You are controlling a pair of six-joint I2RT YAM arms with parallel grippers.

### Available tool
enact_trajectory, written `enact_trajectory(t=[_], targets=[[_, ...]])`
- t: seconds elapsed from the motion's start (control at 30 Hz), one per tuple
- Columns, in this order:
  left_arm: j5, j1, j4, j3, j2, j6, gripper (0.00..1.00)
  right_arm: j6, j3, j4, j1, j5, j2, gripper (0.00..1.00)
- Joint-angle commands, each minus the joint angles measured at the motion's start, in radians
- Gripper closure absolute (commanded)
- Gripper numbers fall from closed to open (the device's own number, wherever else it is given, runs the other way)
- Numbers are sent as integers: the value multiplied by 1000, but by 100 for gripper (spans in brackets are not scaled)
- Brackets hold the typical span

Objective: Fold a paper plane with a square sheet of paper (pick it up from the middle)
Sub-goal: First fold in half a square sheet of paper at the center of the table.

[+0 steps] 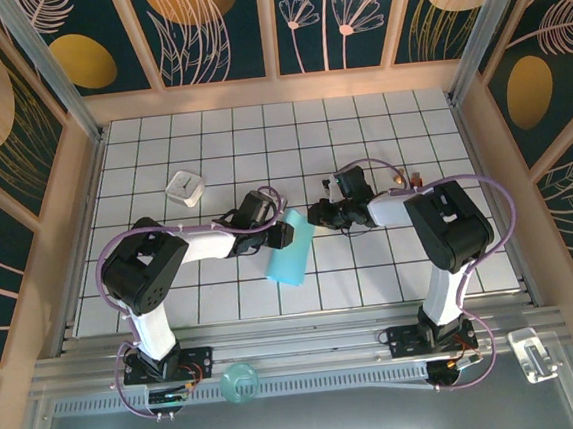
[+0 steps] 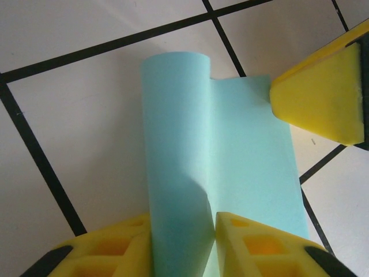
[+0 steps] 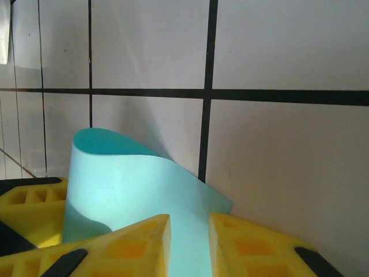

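A small white square block [image 1: 185, 187] sits on the white counter [image 1: 359, 128] with black grid lines. It is on the far left side, well apart from the arms.

The left gripper [image 2: 184, 225] is near the middle of the counter. It has yellow fingers [image 2: 259, 245]. They are clamped on a raised fold of the thin light-blue square sheet of paper [image 1: 290, 257]. The fold curls up between the two fingers and touches both of them.

The paper is in the middle of the counter, between the two grippers. Its far end is up by the grippers. The rest curls over in a loose fold and reaches toward the near side, a bit to the left. It is bent over, not a flat square.

The right gripper [image 3: 190, 222] is just to the right of the left one, at the far right corner of the paper. Its yellow fingers [image 3: 248, 242] stand a little apart, and the paper runs through the gap. I cannot tell if they pinch it. Seen from the left wrist, one right finger [image 2: 320, 98] touches the paper's edge.
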Motion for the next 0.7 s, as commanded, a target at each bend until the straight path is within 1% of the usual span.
enact_trajectory(t=[0.0,0.23,0.53,0.67], targets=[[-45,6,-147,-27,47,1,64,-25,7,-7,5,40,52,76],[-52,7,-155,-20,5,-42,56,-31,-3,-23,5,60,57,78],[-70,6,-182,-13,-28,-67,42,-31,-18,-51,8,95,68,80],[-36,7,-208,-14,-47,-72,36,-34,-20,-56,8,100,75,81]])
